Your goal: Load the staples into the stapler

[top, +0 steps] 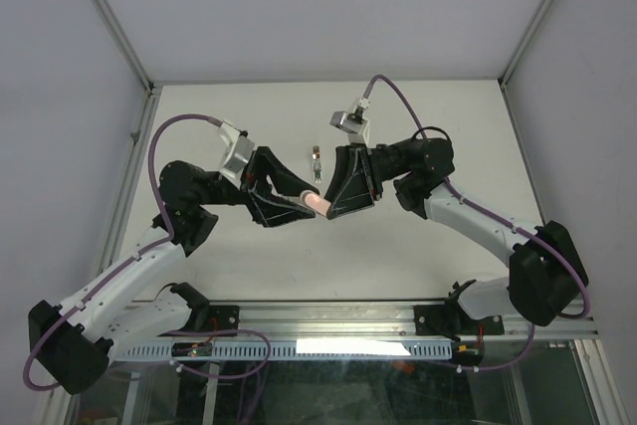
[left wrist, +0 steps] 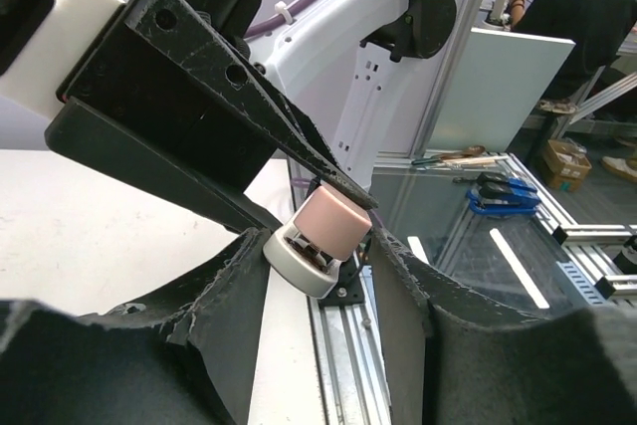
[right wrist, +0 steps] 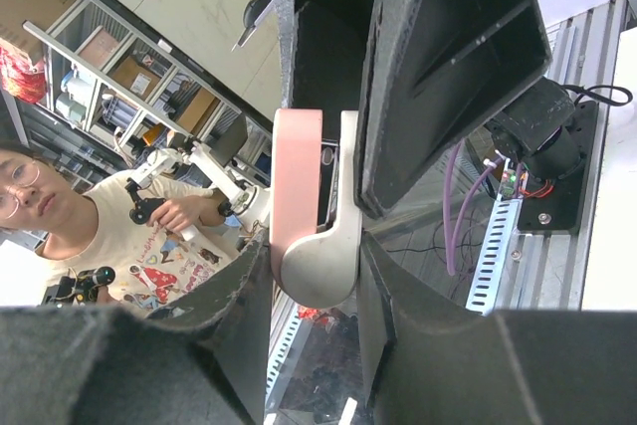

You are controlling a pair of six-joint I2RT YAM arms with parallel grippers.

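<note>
The stapler [top: 318, 203], with a pink top and a white base, is held in the air above the middle of the table, between both grippers. My left gripper [top: 307, 200] is closing on one end; in the left wrist view [left wrist: 318, 246] its fingertips are on either side of the stapler [left wrist: 323, 234]. My right gripper [top: 328, 204] is shut on the other end; in the right wrist view [right wrist: 314, 246] its pads press the pink and white sides of the stapler [right wrist: 309, 216]. A small grey piece, probably the staples [top: 316, 155], lies on the table behind the stapler, with a reddish end.
White walls enclose the table on the left, back and right. An aluminium rail [top: 328, 318] and a cable tray [top: 249, 349] run along the near edge by the arm bases.
</note>
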